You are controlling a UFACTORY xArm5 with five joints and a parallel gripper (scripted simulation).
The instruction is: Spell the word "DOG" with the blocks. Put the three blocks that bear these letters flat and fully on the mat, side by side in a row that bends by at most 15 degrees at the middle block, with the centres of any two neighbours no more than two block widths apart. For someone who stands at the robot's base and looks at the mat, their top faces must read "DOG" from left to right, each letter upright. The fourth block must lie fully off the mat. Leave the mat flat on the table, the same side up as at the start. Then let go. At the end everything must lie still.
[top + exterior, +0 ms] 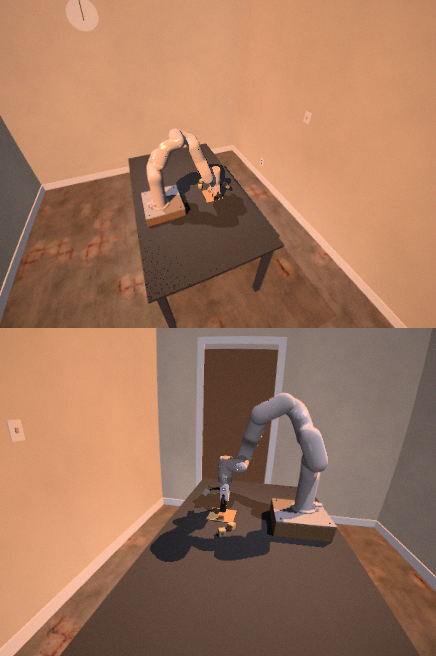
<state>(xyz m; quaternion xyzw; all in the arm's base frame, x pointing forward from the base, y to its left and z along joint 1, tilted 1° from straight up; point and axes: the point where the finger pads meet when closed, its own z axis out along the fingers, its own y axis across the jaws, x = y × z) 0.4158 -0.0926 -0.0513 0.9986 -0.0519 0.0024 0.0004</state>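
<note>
- Top view: my gripper (214, 191) sits just right of frame centre, low over the orange mat (210, 197), closed on something small that I take to be a letter block; the block itself is too small to read here
- Top view: to do this placement well I would lower slowly, keep the block flat and square to the arm's base (172, 216) so its letter reads upright from there, and release only once it rests fully on the mat
- Top view: no containers show; the mat is the only receiving surface, and what lies on it is hidden under the wrist
- Exterior view: the gripper (223, 506) hangs straight down at centre frame over the mat (231, 515), its fingers dark, any piece between them I cannot make out
- Exterior view: two loose blocks (226, 529) lie just below the mat's near edge, apparently off it, touching or nearly so; their letters are unreadable
- Exterior view: I judge the row unfinished, so spacing beside neighbours matters next
</note>
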